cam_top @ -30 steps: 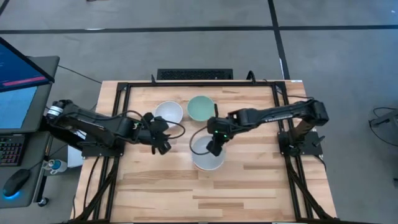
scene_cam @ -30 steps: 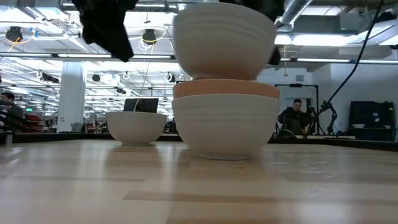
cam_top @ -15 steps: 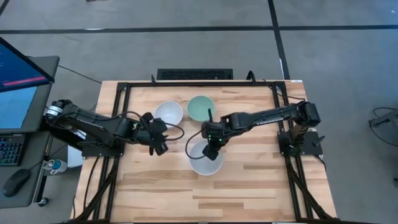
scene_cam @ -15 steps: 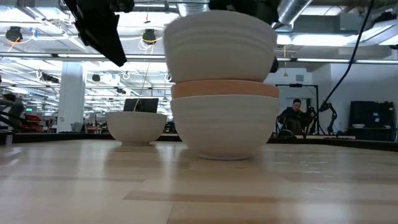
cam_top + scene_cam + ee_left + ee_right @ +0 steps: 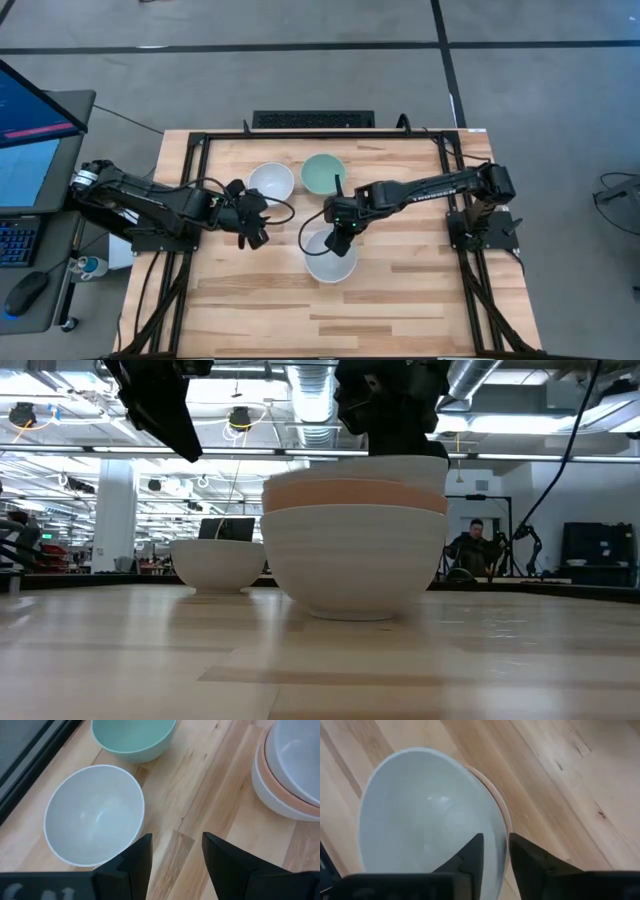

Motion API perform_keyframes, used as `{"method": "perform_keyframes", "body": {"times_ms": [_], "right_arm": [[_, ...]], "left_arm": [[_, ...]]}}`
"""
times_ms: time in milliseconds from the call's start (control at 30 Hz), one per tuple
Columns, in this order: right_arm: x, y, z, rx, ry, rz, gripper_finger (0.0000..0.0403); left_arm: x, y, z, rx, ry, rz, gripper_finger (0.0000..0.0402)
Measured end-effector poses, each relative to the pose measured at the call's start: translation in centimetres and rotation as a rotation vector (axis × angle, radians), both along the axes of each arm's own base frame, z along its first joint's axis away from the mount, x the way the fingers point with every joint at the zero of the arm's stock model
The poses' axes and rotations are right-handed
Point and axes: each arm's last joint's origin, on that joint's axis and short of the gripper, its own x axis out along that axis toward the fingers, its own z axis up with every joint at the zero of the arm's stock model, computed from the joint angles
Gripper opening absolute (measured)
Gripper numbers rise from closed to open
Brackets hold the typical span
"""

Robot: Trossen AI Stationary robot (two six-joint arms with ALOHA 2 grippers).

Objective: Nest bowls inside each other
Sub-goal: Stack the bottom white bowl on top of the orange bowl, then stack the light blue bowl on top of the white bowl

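A white bowl (image 5: 400, 462) is now being set down deep into the orange bowl (image 5: 355, 493), where a moment ago it was being held up higher above it. This means three bowls are being nested together, with the orange one sitting in a bigger white bowl (image 5: 352, 560) on the tabletop (image 5: 400, 290). The right pincer (image 5: 341, 226) is being held right over this stack, and its fingers are being opened at the rim of the top white bowl, so the bowl is being let go now. Two bowls are being left for later: a lone white bowl (image 5: 270, 180) and a green bowl (image 5: 322, 172), side by side farther back. The left pincer (image 5: 253, 223) is being held up beside the lone white bowl, with its fingers spread apart and nothing in them.
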Motion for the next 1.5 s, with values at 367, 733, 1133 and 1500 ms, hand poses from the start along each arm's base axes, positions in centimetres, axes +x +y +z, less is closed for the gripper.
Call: {"method": "perform_keyframes", "body": {"times_ms": [367, 733, 1133, 1500], "right_arm": [[-0.8, -1.9, -0.5, -0.228, 0.086, -0.063, 0.0198], [0.0, -10.7, 0.2, -0.184, -0.049, -0.223, 0.023], [-3.3, -20.2, 0.2, -0.129, -0.036, -0.384, 0.0239], [-1.2, -19.6, -3.5, -0.075, 0.018, -0.329, 0.0252]], "left_arm": [[0.0, 0.0, 0.0, 0.002, 0.006, 0.0, 0.0164], [0.3, -0.1, 0.1, -0.014, -0.035, 0.003, 0.0164], [0.3, 0.1, 0.1, -0.012, -0.033, 0.009, 0.0164], [0.5, 1.7, 0.1, -0.01, -0.009, 0.033, 0.0164]]}}
